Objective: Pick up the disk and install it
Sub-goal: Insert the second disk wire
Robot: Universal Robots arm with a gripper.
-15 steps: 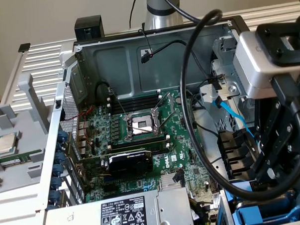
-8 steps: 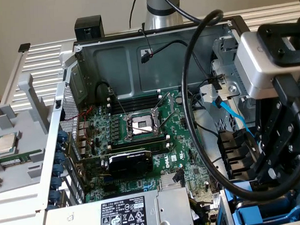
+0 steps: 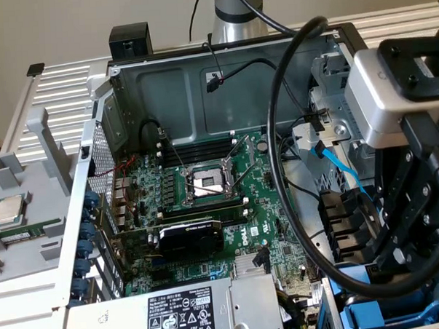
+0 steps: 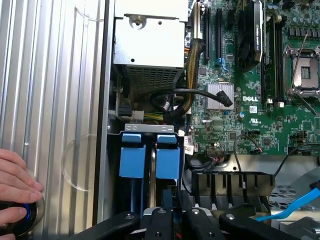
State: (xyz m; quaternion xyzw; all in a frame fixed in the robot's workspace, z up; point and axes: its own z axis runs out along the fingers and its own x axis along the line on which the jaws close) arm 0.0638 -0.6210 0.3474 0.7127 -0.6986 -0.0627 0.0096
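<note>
Case: the open computer case (image 3: 129, 88) lies on its side, so the green main board (image 3: 206, 187) faces up and the drive bay can be reached from above.
Bay: the drive bay (image 4: 150, 131) sits at the case's corner beside the silver power supply (image 4: 150, 40); two blue plastic carriers (image 4: 150, 156) stand on edge in it, side by side.
Disk: its silver body cannot be made out; judging by the carriers, it sits in the bay, directly under the gripper.
Gripper: the gripper (image 4: 176, 212) hangs just above the carriers, jaws drawn nearly closed; whether they pinch a carrier edge cannot be told.
Exterior view: adds the black cable (image 3: 277, 147) looping over the case, and a square chip (image 3: 9, 210) on a grey stand outside the case.
Wrist view: adds a person's hand (image 4: 17, 187) on a dark knob outside the case wall.
</note>
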